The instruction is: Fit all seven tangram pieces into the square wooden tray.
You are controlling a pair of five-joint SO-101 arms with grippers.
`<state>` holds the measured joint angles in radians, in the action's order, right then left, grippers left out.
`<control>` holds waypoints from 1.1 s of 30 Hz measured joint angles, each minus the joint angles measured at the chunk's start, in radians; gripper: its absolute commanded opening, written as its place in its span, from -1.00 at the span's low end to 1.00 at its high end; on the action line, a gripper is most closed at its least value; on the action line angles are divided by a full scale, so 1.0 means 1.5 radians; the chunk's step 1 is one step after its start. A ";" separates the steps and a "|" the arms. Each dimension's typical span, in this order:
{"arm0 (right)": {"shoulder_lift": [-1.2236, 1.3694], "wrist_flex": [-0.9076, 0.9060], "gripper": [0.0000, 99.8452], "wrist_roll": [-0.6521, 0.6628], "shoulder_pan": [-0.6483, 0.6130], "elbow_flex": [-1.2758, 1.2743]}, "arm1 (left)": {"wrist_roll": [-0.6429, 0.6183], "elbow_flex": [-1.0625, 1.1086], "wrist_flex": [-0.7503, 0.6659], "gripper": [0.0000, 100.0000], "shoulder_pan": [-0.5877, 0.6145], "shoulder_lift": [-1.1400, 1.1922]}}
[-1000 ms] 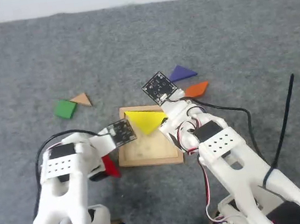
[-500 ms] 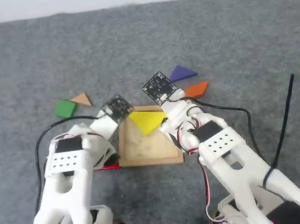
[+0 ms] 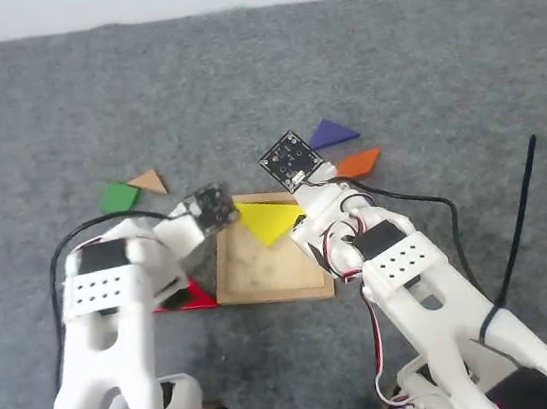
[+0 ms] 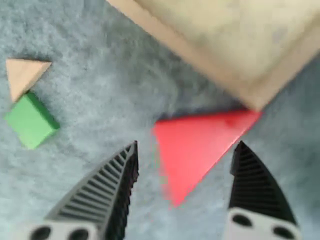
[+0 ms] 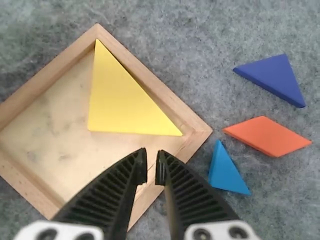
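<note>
Left wrist feed up: my left gripper (image 4: 187, 145) has its jaws spread wide, both ridged fingers (image 4: 117, 185) pointing down and away from the camera, empty. From overhead, the left arm (image 3: 109, 297) is folded forward with its wrist turned in toward its neighbour, slightly tilted as far as I can judge. The right arm (image 3: 403, 268) stretches further out, wrist bent downward. The right gripper (image 5: 150, 151) has its tips drawn almost together, just a thin slit between them, gripping nothing.
</note>
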<state>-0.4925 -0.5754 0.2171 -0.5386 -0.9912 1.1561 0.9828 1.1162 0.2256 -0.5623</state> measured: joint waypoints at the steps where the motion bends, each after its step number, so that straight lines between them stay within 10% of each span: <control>1: 0.000 0.000 -0.92 0.000 0.000 0.000 | 0.044 0.000 -0.006 -0.42 0.010 0.000; 6: 0.000 0.000 -0.92 0.000 0.000 0.000 | 0.155 0.000 -0.049 -0.41 0.021 0.059; 33: 0.000 0.000 -0.92 0.000 0.000 0.000 | 0.152 -0.115 -0.020 -0.41 -0.008 0.288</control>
<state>-0.4925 -0.5754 0.2171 -0.5386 -0.9912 1.3848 0.8109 1.0856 0.2133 -0.1297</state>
